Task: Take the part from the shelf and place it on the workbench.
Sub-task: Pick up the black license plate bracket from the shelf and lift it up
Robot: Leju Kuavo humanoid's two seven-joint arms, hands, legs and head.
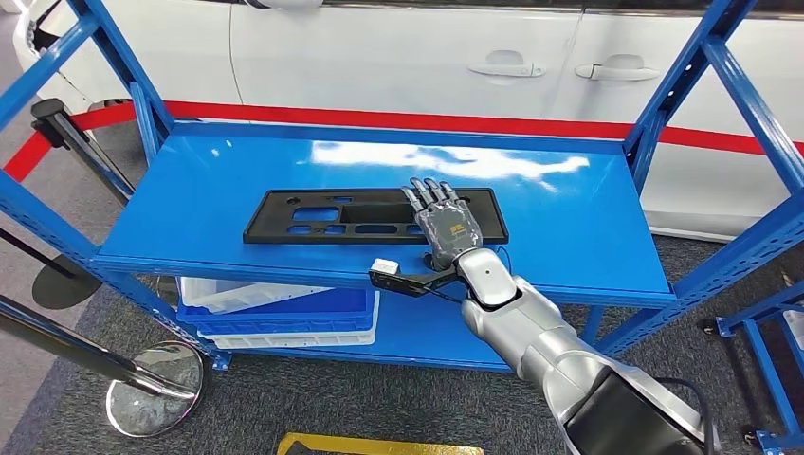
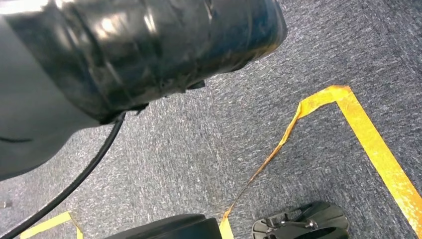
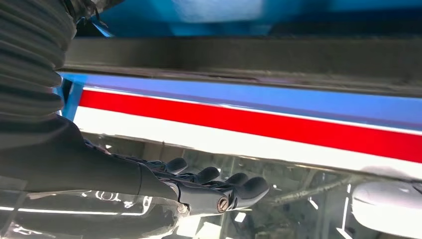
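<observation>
We are looking down on a glossy blue shelf (image 1: pixel 237 180) that is catching ceiling glare along its back edge. The black part (image 1: pixel 313 216), a long flat panel with cut-outs, is lying across the middle of the shelf, nearer the front edge than the back. Our right hand (image 1: pixel 442 220) is hovering flat above the part's right end, fingers (image 3: pixel 249 186) straight and side by side, gripping nothing (the thumb is hard to make out). Behind the shelf a white car (image 1: pixel 398 57) is standing beyond a red barrier belt (image 1: pixel 379 120). On the lower level a white and blue bin (image 1: pixel 284 313) is sitting at the left. Grey carpet (image 2: pixel 199 149) with yellow tape (image 2: pixel 368 144) is covering the floor.
</observation>
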